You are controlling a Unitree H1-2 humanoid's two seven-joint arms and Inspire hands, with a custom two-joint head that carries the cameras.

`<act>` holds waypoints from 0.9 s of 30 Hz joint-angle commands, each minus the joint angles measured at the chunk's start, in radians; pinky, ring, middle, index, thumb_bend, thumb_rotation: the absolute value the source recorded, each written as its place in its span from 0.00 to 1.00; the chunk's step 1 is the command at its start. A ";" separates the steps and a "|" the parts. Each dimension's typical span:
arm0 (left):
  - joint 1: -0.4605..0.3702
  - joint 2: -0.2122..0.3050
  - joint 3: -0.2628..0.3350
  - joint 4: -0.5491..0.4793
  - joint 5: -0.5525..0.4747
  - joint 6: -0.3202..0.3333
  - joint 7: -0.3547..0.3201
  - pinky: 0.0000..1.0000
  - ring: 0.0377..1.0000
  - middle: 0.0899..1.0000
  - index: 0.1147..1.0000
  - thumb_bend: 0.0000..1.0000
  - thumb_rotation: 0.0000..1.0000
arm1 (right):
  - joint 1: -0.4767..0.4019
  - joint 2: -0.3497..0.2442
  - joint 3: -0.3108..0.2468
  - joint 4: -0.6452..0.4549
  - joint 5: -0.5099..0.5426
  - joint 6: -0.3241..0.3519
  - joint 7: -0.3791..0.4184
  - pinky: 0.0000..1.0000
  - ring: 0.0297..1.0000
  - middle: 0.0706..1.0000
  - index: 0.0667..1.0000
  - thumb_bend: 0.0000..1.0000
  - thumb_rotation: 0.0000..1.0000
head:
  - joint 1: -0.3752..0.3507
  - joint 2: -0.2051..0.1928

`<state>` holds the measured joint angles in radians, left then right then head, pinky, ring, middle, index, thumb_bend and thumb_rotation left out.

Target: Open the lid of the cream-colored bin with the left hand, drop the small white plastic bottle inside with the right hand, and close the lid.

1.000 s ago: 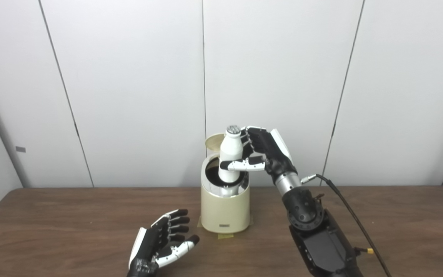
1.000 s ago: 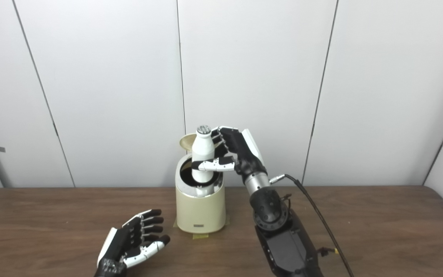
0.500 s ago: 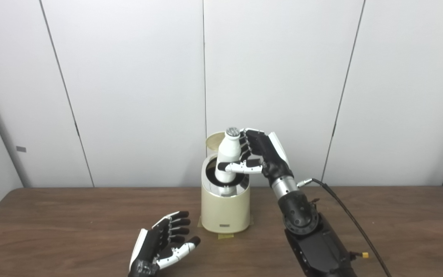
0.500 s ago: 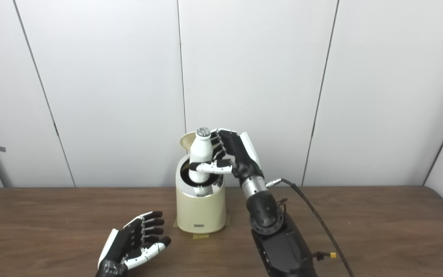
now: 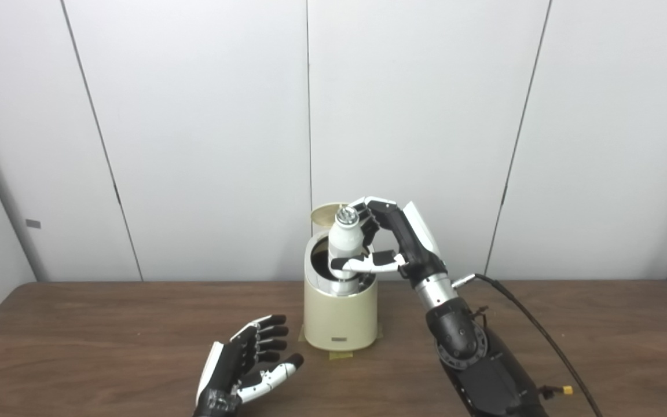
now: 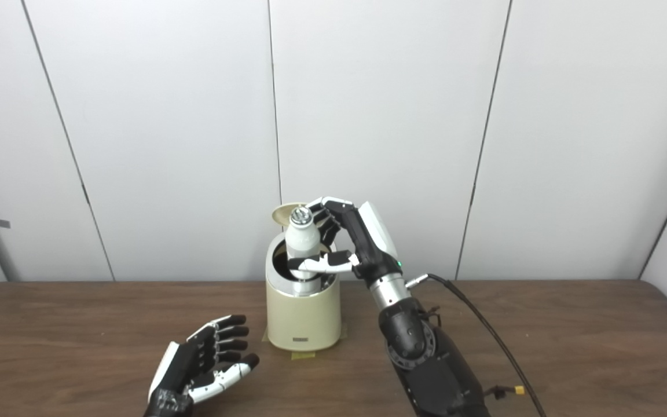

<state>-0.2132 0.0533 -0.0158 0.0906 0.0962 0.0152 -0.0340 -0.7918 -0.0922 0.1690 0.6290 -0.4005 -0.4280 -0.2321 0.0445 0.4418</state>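
right hand [image 5: 394,240] is clamped on the bottle [image 5: 342,240], its base dipping into the bin [image 5: 339,315] just below, while the left hand [image 5: 246,365] lies spread apart

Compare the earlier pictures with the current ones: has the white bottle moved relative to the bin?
Yes. The white bottle, gripped by the right hand, has sunk lower into the open mouth of the cream bin, which stays put.

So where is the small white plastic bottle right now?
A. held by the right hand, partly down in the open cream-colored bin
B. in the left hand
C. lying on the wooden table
A: the right hand grips the small white plastic bottle, its base inside the cream-colored bin.
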 commanded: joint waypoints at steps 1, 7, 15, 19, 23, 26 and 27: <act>-0.028 -0.001 -0.002 -0.034 -0.006 -0.025 0.005 0.69 0.70 0.73 0.76 0.69 0.11 | -0.052 -0.014 0.006 -0.016 -0.006 -0.041 -0.022 0.34 0.38 0.45 0.51 0.49 0.00 | 0.001 0.004; -0.027 0.002 -0.004 -0.036 0.000 -0.020 0.002 0.70 0.70 0.73 0.77 0.68 0.12 | -0.046 -0.033 0.027 -0.017 -0.018 -0.041 -0.030 0.36 0.39 0.45 0.49 0.50 0.00 | 0.000 0.005; -0.029 0.003 -0.005 -0.041 0.001 -0.007 -0.002 0.71 0.71 0.73 0.77 0.68 0.13 | -0.043 -0.047 0.038 -0.012 -0.032 -0.038 -0.031 0.37 0.40 0.44 0.48 0.50 0.00 | -0.002 0.016; -0.028 0.003 -0.006 -0.044 0.004 -0.002 -0.001 0.70 0.70 0.73 0.76 0.69 0.11 | -0.043 -0.051 0.044 -0.007 -0.048 -0.039 -0.037 0.37 0.40 0.44 0.47 0.50 0.00 | -0.002 0.017; -0.028 0.003 -0.007 -0.044 0.005 0.000 -0.003 0.71 0.71 0.73 0.76 0.69 0.13 | -0.046 -0.054 0.050 0.008 -0.066 -0.039 -0.045 0.36 0.40 0.44 0.47 0.50 0.00 | -0.003 0.019; -0.029 0.001 -0.010 -0.045 0.009 0.001 0.000 0.70 0.70 0.72 0.76 0.69 0.12 | -0.055 -0.057 0.059 0.029 -0.084 -0.039 -0.055 0.36 0.40 0.44 0.47 0.50 0.00 | 0.000 0.021; -0.029 0.000 -0.010 -0.044 0.009 0.002 0.001 0.69 0.70 0.72 0.76 0.69 0.12 | -0.057 -0.057 0.062 0.036 -0.087 -0.040 -0.059 0.36 0.40 0.44 0.47 0.50 0.00 | 0.001 0.022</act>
<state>-0.2132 0.0539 -0.0238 0.0841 0.1026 0.0249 -0.0404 -0.7922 -0.1365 0.2248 0.6751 -0.4802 -0.4363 -0.2783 0.0445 0.4632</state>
